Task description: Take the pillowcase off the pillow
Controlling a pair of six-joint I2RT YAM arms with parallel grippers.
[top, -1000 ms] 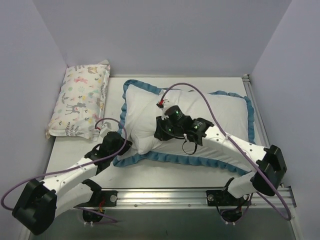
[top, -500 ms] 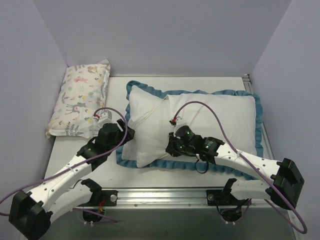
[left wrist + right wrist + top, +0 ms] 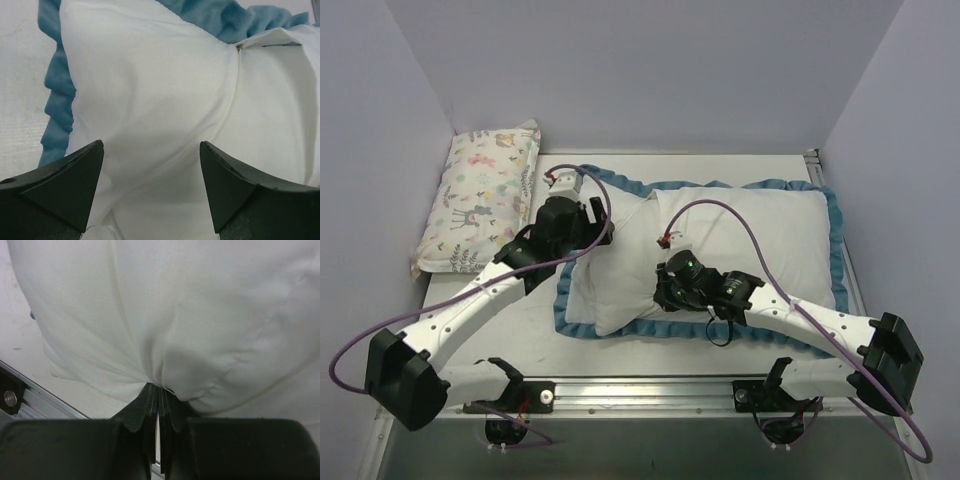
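The pillowcase (image 3: 760,240) lies white face up in the middle of the table, its teal frill (image 3: 835,260) around it. A plump white end (image 3: 605,290) bulges at the left over the frill; I cannot tell whether that is the bare pillow or still covered. A seam (image 3: 232,95) runs between that bulge and the rest. My left gripper (image 3: 598,232) hovers open over the far left of the bulge, white cloth (image 3: 150,100) under its spread jaws (image 3: 151,170). My right gripper (image 3: 663,292) is shut on a pinch of white fabric (image 3: 159,386) near the seam's near end.
A smaller pastel animal-print pillow (image 3: 485,195) lies along the left wall. Grey walls close in the left, back and right. A metal rail (image 3: 640,395) with both arm bases runs along the near edge, and its corner shows in the right wrist view (image 3: 30,405).
My left gripper let go of the frill's near left corner, opened, and swung to the far left of the bulge. My right gripper drew toward the near edge with its fabric; the cover shifted right.
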